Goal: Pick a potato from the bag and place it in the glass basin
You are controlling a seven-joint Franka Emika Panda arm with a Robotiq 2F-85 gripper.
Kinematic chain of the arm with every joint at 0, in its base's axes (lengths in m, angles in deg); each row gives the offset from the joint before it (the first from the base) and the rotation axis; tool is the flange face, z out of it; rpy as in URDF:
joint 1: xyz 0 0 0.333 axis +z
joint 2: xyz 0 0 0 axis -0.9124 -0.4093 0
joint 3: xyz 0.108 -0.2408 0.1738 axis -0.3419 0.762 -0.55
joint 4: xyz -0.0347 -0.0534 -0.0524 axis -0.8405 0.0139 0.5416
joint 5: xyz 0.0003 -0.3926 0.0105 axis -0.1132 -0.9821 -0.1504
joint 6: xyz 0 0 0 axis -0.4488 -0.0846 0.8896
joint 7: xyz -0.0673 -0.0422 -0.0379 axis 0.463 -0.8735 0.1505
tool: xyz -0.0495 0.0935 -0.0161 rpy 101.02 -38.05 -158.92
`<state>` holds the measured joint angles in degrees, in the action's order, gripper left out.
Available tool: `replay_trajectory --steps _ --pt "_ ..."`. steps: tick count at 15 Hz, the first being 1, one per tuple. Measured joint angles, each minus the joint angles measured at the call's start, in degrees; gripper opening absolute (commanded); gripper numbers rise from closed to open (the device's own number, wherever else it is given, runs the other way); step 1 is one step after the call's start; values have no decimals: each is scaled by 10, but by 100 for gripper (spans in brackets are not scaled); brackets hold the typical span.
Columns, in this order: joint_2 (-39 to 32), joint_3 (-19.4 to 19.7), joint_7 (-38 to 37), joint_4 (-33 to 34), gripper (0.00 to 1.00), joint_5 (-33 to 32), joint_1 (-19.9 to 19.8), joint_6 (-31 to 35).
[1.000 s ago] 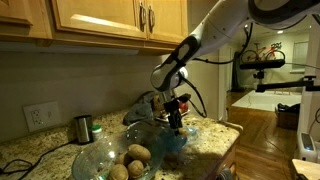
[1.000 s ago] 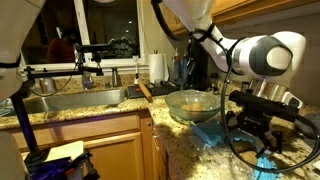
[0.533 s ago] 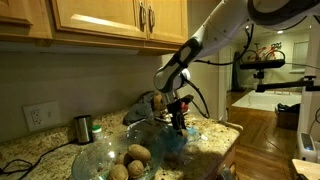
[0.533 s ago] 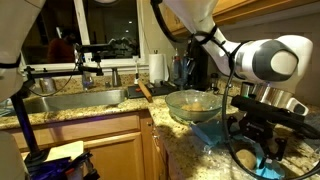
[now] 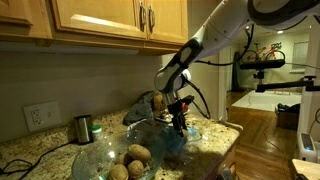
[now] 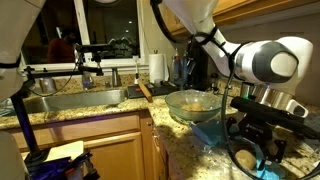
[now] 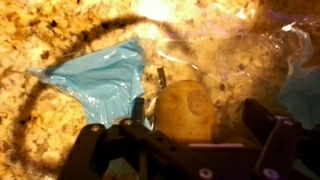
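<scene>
The crinkled light-blue bag (image 7: pixel 105 80) lies on the granite counter; it also shows in both exterior views (image 5: pixel 188 134) (image 6: pixel 212 134). A tan potato (image 7: pixel 187 110) lies on the clear part of the bag. My gripper (image 7: pixel 200 118) is down over it, open, with one finger on each side of the potato. The left finger is close to the potato and the right finger stands apart from it. The gripper shows in both exterior views (image 5: pixel 179 122) (image 6: pixel 250 152). The wide glass basin (image 5: pixel 92 158) (image 6: pixel 178 100) stands beside the bag and holds several potatoes (image 5: pixel 137 155).
A small silver cup (image 5: pixel 83 127) stands near the wall outlet. A sink (image 6: pixel 70 100), a paper towel roll (image 6: pixel 157 67) and a wooden utensil (image 6: pixel 144 90) lie beyond the basin. Wall cabinets (image 5: pixel 100 20) hang above. The counter edge is near the bag.
My gripper shifted only slightly over the first half second. Since then it has barely moved.
</scene>
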<state>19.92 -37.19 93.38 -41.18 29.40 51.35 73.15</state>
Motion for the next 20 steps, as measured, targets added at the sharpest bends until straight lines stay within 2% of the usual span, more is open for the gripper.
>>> replay_trajectory --steps 4,5,6,12,13,20 --pt "0 0 0 0 100 0 0 1" --pt "0 0 0 0 75 0 0 2" --pt "0 0 1 0 74 0 0 5" --pt "0 0 5 -2 33 0 0 31" --pt "0 0 5 -2 31 0 0 32" --pt "6 0 4 -2 31 0 0 33"
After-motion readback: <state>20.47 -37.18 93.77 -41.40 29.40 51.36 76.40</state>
